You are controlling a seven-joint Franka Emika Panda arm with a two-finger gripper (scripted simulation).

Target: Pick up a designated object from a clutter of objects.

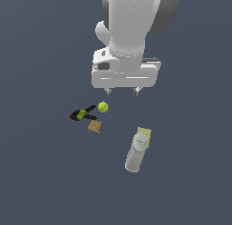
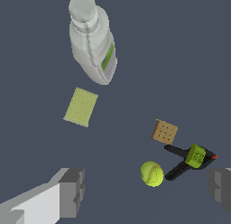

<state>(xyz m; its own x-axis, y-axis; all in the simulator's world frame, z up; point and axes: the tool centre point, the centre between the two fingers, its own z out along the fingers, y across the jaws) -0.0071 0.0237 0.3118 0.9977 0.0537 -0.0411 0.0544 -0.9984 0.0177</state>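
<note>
Where it lies flat, tan gridded block (image 2: 164,132)

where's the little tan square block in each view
Exterior view: tan block sits just below the black clamp, left of the bottle.
Wrist view: tan block, right by the clamp.
Shared landmark: the yellow-green ball nearby.

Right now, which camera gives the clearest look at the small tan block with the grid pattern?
The wrist view: there the tan block is larger, its grid lines are visible, and it lies unobstructed near the black clamp. The exterior view shows the same block only as a tiny tan patch, its pattern barely readable.
</note>
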